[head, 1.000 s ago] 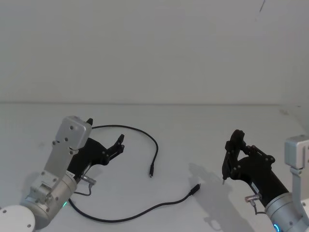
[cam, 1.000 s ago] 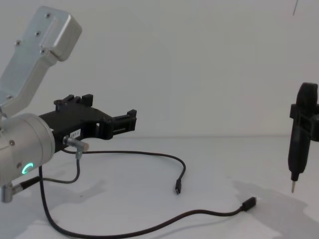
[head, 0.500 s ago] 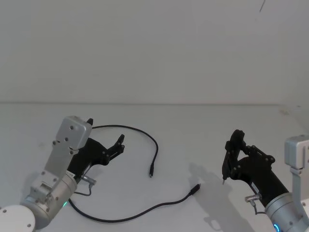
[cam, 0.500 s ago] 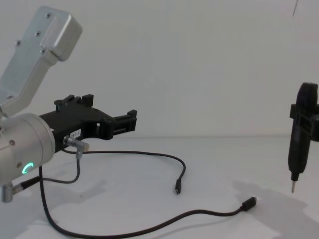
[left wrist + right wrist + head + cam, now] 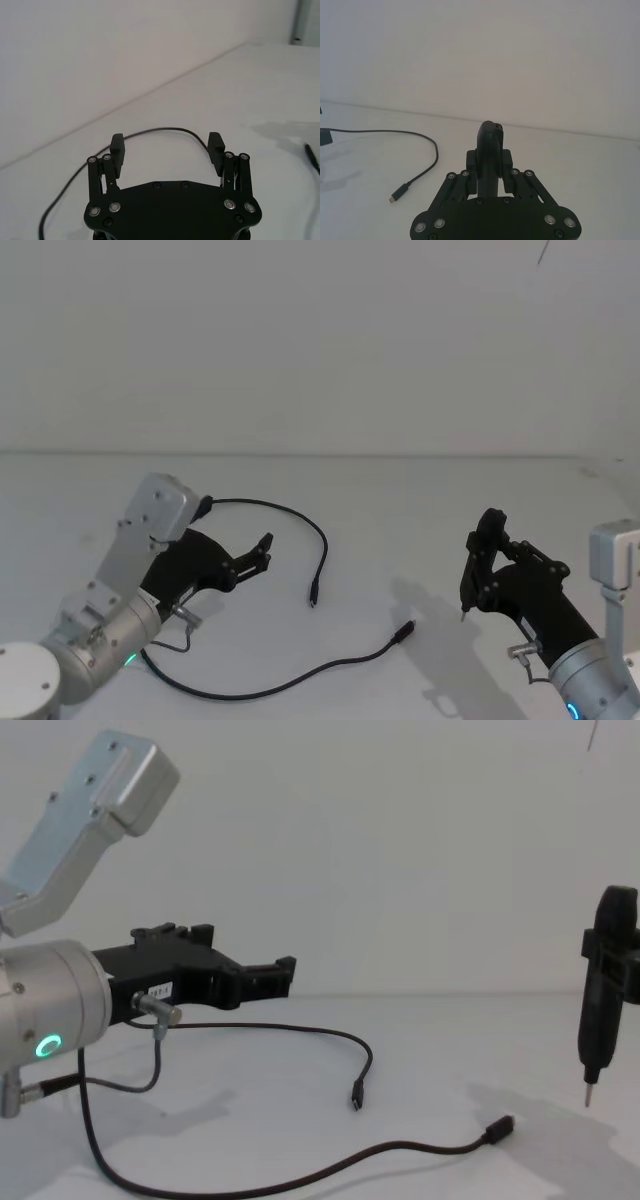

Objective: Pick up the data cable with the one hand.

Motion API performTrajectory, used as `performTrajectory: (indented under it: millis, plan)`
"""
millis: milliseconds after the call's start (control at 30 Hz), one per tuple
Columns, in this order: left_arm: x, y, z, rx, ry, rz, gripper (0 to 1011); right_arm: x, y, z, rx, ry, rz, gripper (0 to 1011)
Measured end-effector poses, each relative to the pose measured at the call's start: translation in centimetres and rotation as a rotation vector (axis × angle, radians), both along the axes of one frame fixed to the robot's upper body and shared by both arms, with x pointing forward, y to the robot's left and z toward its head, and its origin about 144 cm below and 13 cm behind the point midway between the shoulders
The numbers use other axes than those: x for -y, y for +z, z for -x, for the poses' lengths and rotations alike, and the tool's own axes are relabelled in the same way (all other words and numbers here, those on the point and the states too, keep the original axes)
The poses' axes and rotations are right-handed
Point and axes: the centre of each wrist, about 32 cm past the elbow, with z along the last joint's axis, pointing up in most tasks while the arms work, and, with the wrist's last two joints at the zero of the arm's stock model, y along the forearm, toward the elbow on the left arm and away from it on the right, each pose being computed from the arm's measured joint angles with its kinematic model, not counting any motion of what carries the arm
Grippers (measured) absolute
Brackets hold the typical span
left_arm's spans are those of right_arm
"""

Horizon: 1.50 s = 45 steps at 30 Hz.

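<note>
**Q:** Where does the data cable lie?

**A:** The data cable sprawls loose on the white table. It runs in a long arc ahead of my left gripper and then in a low sweep back toward my body. One plug rests mid-table and the other plug lies near it, to the right.

**Q:** Which arm is nearer?

**A:** The left, plainly. Its gripper hangs above the table with fingers spread wide and holding nothing, and the top of the arc lies just beyond and below the tips. Seen from that wrist, the arc runs from one finger toward the other, along the line on which they close. I judge a turn of the wrist will be needed before the descent.

**Q:** Anything in the way?

**A:** Little. A short grey lead dangles at my left wrist, close to the cable's near loop, and must not be mistaken for it. My right gripper is parked well apart, pinched on a pen-like tool pointing down.
</note>
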Motion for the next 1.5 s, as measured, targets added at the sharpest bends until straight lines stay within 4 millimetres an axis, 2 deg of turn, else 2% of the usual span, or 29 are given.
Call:
performTrajectory:
  millis: [333,667,1500]
  plan:
    - [-0.8,1.8,-0.4,-0.128,-0.136,-0.044,1001,0.0,0.0,0.0,0.0,0.0,0.0,279]
    - [-0.3,3.0,-1.0,-0.258,-0.257,-0.097,1001,0.0,0.0,0.0,0.0,0.0,0.0,279]
    - [1.8,3.2,-1.8,-0.392,-0.353,-0.182,1001,0.0,0.0,0.0,0.0,0.0,0.0,279]
